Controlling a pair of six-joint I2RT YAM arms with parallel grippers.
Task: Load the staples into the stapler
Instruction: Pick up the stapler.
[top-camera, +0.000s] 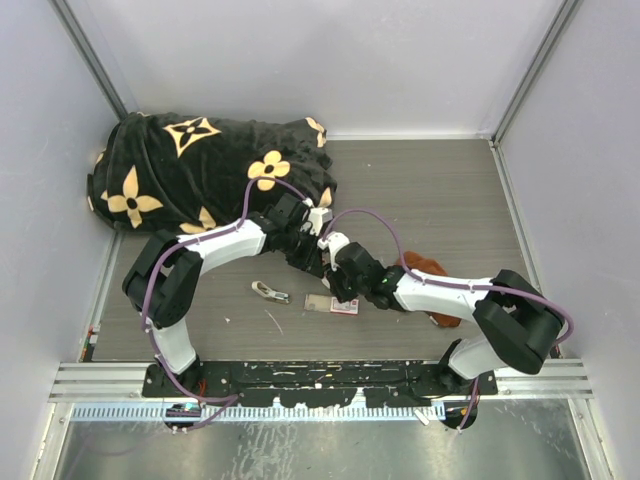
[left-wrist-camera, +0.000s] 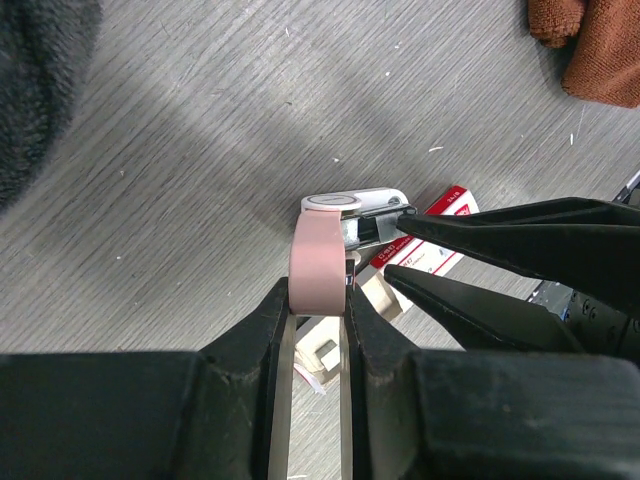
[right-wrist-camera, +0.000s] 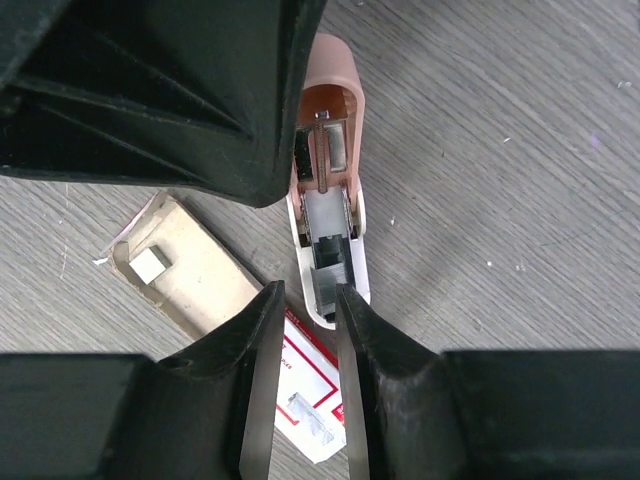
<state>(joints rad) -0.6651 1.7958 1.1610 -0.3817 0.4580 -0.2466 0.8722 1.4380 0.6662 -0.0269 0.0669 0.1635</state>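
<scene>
Two end effectors meet over the middle of the grey surface (left-wrist-camera: 200, 200). At far left lies a black blanket (top-camera: 190, 170) with gold flowers. Near it, toward the arm bases, a small silvery piece (top-camera: 270, 292) lies alone; what it is cannot be told. The left end effector (left-wrist-camera: 318, 295) is closed on the stapler (left-wrist-camera: 317, 255), its two fingers clamping the pale pink lid from both sides. The stapler is hinged open, so its white base and metal inner part stick out to the right, above the surface. Just below it lies the grey tray (right-wrist-camera: 190, 275) with a small block of staples (right-wrist-camera: 148, 262) in one corner, and beside that the white box (right-wrist-camera: 305, 385) with its red label. The right end effector (right-wrist-camera: 308, 300) has its fingers partly apart, a gap showing between them. One fingertip touches the end of the metal inner part, and no grip shows. A rust-brown cloth (left-wrist-camera: 590, 50) lies at far right.
</scene>
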